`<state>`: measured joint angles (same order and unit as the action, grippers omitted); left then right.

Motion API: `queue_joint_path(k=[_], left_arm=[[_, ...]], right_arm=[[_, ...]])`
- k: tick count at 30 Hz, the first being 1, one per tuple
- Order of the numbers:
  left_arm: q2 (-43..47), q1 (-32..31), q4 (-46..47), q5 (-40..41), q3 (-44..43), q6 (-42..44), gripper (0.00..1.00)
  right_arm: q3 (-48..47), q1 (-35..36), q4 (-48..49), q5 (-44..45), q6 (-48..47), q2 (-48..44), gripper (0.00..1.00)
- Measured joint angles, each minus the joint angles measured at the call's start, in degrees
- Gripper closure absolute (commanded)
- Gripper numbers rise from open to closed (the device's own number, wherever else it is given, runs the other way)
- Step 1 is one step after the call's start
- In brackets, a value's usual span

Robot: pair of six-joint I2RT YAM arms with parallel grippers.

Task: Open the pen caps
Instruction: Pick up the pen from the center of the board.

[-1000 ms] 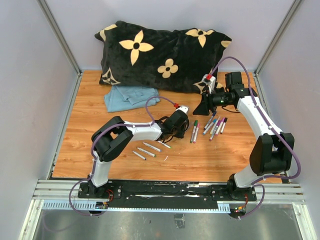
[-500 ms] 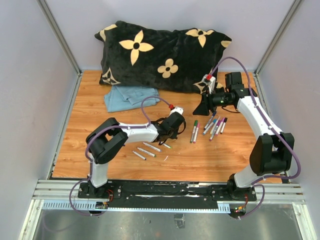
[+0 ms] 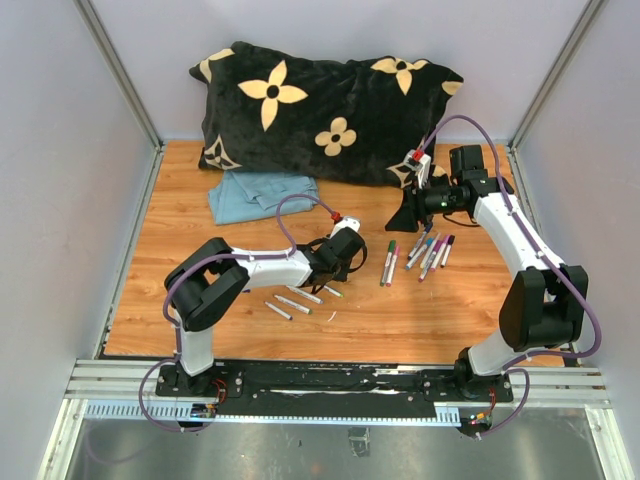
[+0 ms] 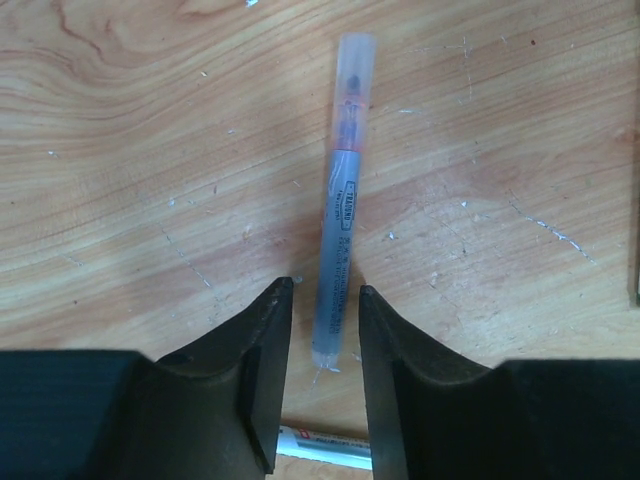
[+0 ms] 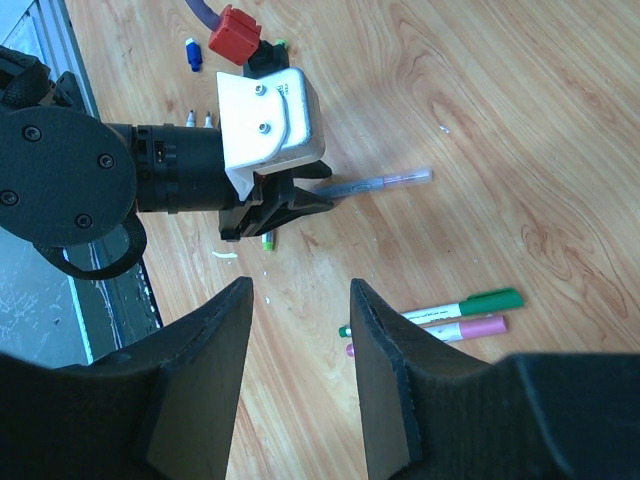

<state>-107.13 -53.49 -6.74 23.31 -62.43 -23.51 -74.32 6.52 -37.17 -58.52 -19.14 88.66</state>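
Left end effector [image 4: 325, 300]: fingers spread, straddling the tail of a grey pen [image 4: 340, 220] that lies flat on the bench [image 4: 120, 150]; not pinching it. Its clear cap [image 4: 353, 75] sits on the far end. I should close squarely on the barrel, low, so it can't roll. My right end effector [image 5: 300, 300]: spread, empty, hovering. It should take the cap and pull straight along the barrel. More capped pens [image 3: 425, 255] lie near it.
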Motion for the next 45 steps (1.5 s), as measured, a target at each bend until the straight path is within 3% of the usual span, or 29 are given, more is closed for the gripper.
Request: queue_joint_path(k=[5,9,14,22,33,45], left_arm=[[0.0,0.0,0.0,-0.1,0.0,0.2,0.91],[0.0,0.0,0.3,-0.3,0.0,0.4,0.97],[3.1,0.0,1.6,-0.6,3.1,0.3,1.0],[17.6,0.0,10.7,-2.1,12.6,-1.2,1.0],[37.2,0.0,33.4,-6.9,33.3,-10.2,1.0],[36.7,0.0,57.7,-12.8,39.8,-18.0,1.0]], right_arm=[[0.0,0.0,0.0,-0.1,0.0,0.0,0.55],[0.4,0.0,0.6,-0.7,0.4,-0.1,0.55],[2.5,0.0,2.5,-1.9,1.6,-1.9,0.55],[7.8,0.0,10.2,-5.7,6.3,-7.2,0.55],[23.5,0.6,38.9,-10.3,28.0,-15.3,0.43],[27.3,7.6,53.0,-6.4,40.5,-13.7,0.42]])
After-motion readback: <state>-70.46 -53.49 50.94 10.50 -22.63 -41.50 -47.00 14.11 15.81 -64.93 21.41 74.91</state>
